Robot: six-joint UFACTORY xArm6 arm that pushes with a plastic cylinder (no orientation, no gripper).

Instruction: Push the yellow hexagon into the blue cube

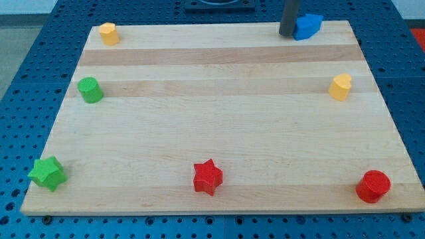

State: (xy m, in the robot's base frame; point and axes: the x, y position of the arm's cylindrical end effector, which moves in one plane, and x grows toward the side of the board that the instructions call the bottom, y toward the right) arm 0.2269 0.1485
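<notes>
Eight small blocks sit spread on the wooden desk (219, 126), which fills most of the view over a blue pegboard. No pincer exists on this arm, so there is no open or closed state to tell; it ends in a dark rod, and my tip (287, 34) rests at the view's top, touching or just beside the left side of the blue cube (307, 26). The yellow hexagon (109, 32) lies well apart, at the top left corner near the desk's edge. Along the bottom sit a red cylinder (372, 186), a red star (208, 177) and a green star (47, 173); a green cylinder (89, 89) is at the left and a yellow heart (340, 87) at the right. The risk, I judge, is twofold: moving off carelessly could nudge the cube off the top edge, and an off-centre push could slide the hexagon off the desk.
</notes>
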